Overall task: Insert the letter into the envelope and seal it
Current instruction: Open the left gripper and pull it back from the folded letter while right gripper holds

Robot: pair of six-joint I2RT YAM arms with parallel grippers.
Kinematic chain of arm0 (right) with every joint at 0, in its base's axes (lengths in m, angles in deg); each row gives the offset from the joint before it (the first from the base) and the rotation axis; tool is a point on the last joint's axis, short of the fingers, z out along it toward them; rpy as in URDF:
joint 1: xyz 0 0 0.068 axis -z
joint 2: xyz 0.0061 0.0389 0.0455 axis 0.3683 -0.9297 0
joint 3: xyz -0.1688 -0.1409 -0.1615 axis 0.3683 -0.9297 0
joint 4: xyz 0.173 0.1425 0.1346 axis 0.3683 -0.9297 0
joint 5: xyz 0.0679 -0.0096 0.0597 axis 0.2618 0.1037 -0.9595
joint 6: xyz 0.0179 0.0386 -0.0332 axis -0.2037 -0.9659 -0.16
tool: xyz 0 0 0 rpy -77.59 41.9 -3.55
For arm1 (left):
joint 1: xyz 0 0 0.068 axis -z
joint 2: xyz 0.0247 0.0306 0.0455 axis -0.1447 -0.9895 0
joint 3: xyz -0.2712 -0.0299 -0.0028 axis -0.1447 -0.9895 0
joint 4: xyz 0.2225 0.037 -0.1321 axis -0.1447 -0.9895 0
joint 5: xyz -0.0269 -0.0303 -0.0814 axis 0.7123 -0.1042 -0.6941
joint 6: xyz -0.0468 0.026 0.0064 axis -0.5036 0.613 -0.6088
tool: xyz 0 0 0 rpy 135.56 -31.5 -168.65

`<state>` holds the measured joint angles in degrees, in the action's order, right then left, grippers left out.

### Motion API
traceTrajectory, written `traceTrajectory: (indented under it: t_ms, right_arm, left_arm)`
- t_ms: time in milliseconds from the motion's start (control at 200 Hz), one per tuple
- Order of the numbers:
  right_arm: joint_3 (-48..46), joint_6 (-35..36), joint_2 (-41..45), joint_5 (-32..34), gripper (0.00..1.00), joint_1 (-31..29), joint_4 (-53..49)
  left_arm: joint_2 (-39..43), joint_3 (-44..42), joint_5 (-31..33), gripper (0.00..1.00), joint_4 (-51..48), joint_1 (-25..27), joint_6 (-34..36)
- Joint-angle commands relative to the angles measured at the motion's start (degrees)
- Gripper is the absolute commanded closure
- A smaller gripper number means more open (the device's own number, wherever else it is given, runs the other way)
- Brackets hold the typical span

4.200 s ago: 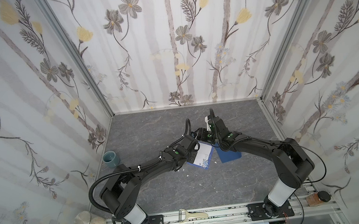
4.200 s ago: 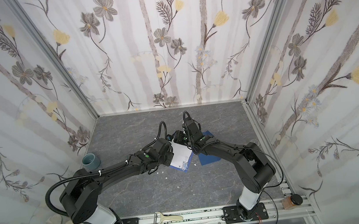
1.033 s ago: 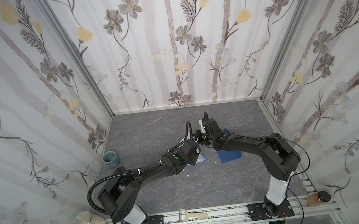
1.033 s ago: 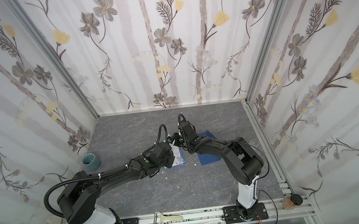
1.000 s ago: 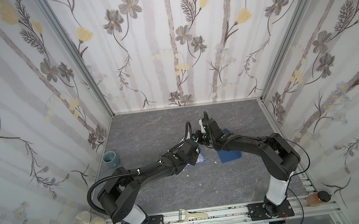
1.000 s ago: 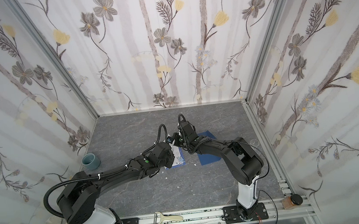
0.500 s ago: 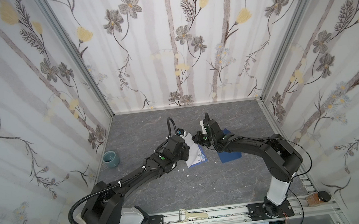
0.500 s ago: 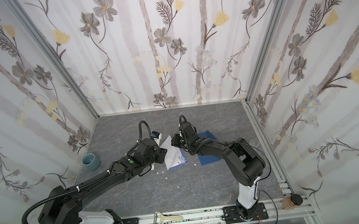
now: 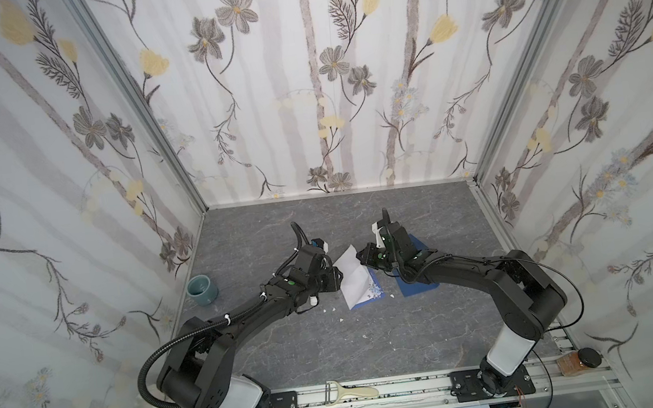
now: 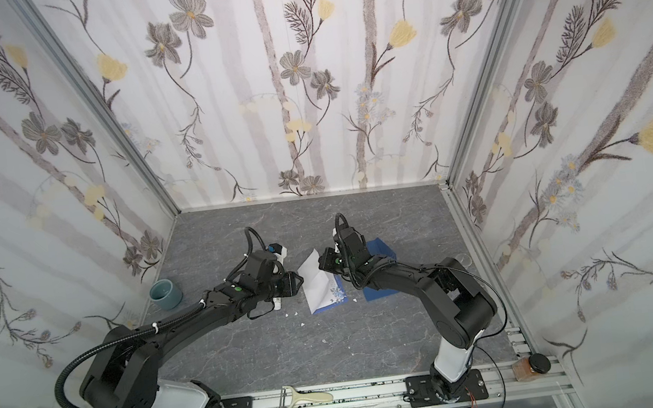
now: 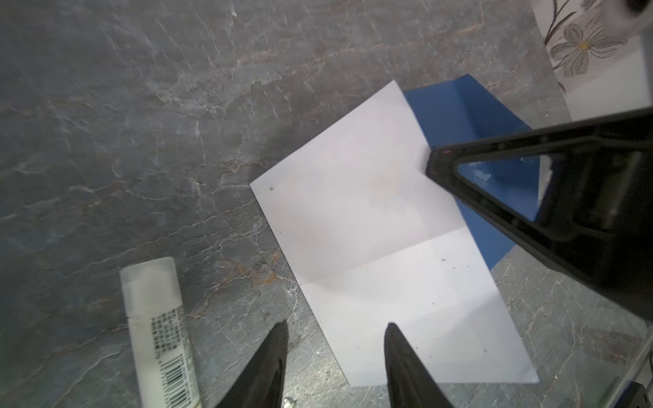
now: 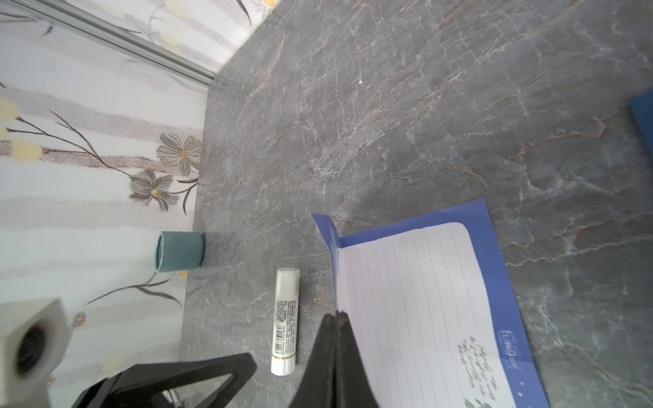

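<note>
Creased white letter (image 9: 352, 277), plain back up, one edge raised, navy envelope (image 9: 411, 287) flat just beside

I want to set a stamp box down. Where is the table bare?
Bare: the strip from the back wall to the left gripper and right gripper; the front stretch between the letter and the front rail, save small scraps. Crowded: the middle, with letter, envelope, glue stick.
</note>
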<state>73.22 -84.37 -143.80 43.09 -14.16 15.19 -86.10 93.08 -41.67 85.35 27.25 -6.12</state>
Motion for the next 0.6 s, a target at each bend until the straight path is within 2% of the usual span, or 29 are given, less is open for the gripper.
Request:
traceTrajectory:
  t_ms: [0, 340, 600]
  right_arm:
    - [-1.69, 2.11, 2.04, -0.38, 1.00, 0.09, 0.43]
    - [-5.06, 4.79, 4.08, -2.58, 1.00, 0.44, -0.84]
    - [-6.98, 5.48, 5.28, -4.46, 0.88, 0.43, -0.01]
  left_arm:
    - [-2.80, 0.88, -1.58, 0.55, 3.35, 0.45, -4.12]
    - [-9.20, 0.97, -3.17, 0.56, 6.13, 1.11, -5.42]
    - [-11.25, -0.18, -4.33, 0.56, 7.87, 1.18, -5.93]
